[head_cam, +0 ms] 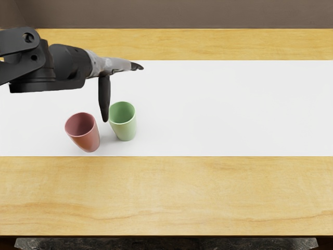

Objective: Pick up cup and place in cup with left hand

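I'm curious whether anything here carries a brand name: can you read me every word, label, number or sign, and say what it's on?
There are none to read. The red cup, green cup, left hand, its dark arm, white strip and wooden table show no lettering; the cups' far sides are hidden.

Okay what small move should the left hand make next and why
Probably ease the left hand nearer the green cup and lower it: the hand holds nothing, one finger points down near that cup's rim, and the red cup stands separately.
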